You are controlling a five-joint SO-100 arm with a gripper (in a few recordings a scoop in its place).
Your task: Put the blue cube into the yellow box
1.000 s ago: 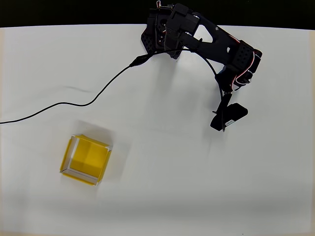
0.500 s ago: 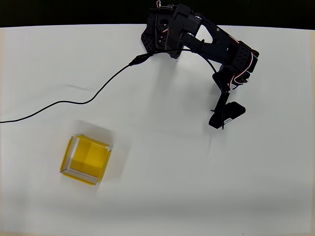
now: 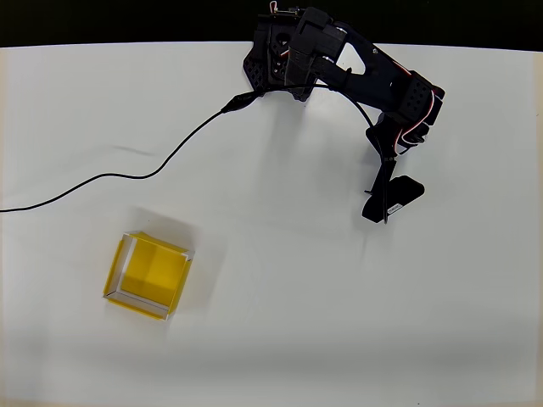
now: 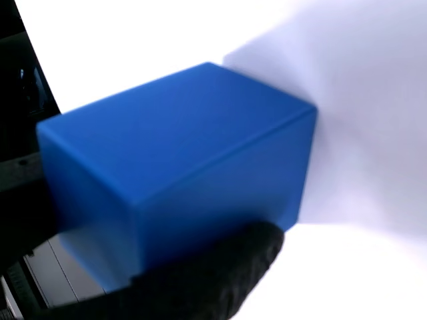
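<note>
Blue cube (image 4: 177,170): seen close up in the wrist view, a matte bright-blue block lying between the gripper's dark parts; a black finger (image 4: 200,280) presses against its lower face, and dark gripper structure touches its left end; the white table (image 4: 360,100) shows behind it at the right.
Gripper (image 3: 389,199): closed on the blue cube, judging by the wrist view; in the overhead view it points down at the table in the right half, and the cube itself is hidden under it there.
Arm (image 3: 356,72): black, reaching from its base at the top centre of the overhead view out to the right, then bending down toward the gripper.
Yellow box (image 3: 127,259): sits on the table at lower left in the overhead view, turned slightly askew; yellow floor and walls, pale rims; well apart from the gripper.
Cable (image 3: 136,176): a thin black line running from the arm's base across the table to the left edge; it passes above the yellow box without touching it.
</note>
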